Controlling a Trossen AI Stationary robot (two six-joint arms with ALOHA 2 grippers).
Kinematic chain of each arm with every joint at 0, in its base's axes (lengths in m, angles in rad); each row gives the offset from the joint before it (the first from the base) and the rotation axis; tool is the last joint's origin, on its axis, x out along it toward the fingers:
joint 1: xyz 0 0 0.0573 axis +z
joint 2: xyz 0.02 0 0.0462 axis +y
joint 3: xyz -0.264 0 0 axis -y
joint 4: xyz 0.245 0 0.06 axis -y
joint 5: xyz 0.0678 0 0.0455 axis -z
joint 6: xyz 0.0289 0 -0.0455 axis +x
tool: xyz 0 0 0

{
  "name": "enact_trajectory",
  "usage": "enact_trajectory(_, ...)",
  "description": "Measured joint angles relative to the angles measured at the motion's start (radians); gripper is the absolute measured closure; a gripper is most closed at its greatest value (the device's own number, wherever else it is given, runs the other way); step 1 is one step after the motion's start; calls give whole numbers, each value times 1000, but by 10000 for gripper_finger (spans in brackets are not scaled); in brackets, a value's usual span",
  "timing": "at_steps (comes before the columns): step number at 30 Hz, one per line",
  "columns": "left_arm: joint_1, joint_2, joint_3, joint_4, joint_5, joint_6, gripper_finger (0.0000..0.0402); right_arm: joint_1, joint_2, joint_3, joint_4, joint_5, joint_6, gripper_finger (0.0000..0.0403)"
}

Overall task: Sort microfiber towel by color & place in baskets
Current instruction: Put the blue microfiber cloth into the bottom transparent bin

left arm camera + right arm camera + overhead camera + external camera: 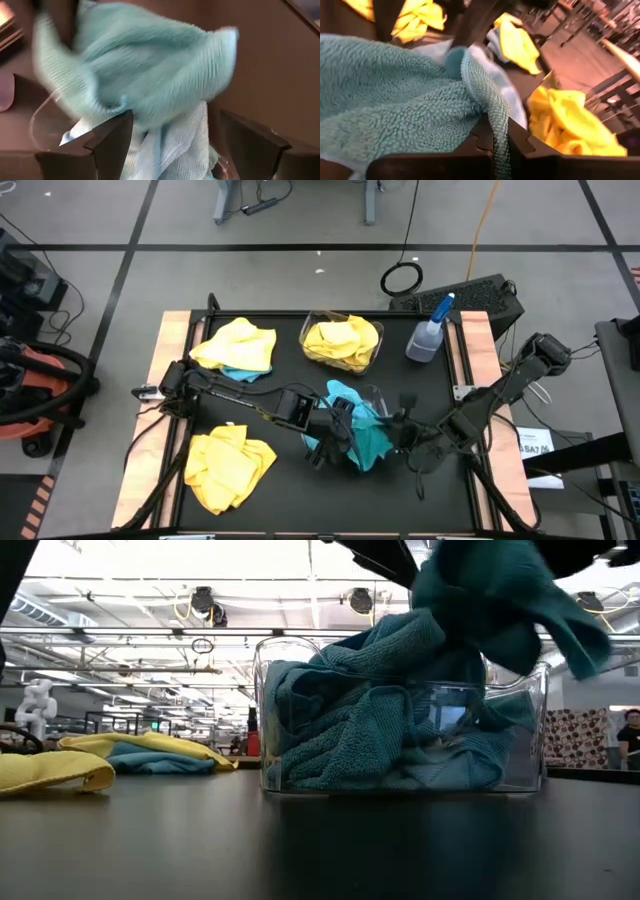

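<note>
A turquoise towel [395, 105] is pinched in the right gripper [500, 137], whose fingers are closed tight on a fold of it; only the right wrist view shows this pinch. The low view shows the towel [500, 590] hanging above the near basket [400, 720], which is already stuffed with turquoise cloths, something the high view hides under the arms. From above, the near basket [375, 395] sits at the middle of the surface [440, 390], the far basket [340, 345] holds yellow towels, and loose piles lie far left [235, 345] and near left [225, 465]. A spray bottle [428, 335] stands far right. The left gripper [170, 140] is stretched across from the left, fingers spread wide and holding nothing, just beside the hanging cloth. The right arm reaches in from the right.
</note>
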Motion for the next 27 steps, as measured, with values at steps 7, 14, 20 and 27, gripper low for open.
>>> enact_trajectory(7, -6, 0, 0, 17, -3, 3, 103, -70, -35, 0, 147, -8, -212, 403)
enact_trajectory(14, -6, 0, 0, 5, -11, -27, 103, -183, -38, 0, 162, -126, -257, 403)
enact_trajectory(20, -9, 0, 0, -70, -13, -76, 103, -297, 19, 1, 148, -263, -254, 402)
enact_trajectory(27, -41, 0, 0, -227, -69, -101, 103, -389, 142, 2, 150, -462, -239, 402)
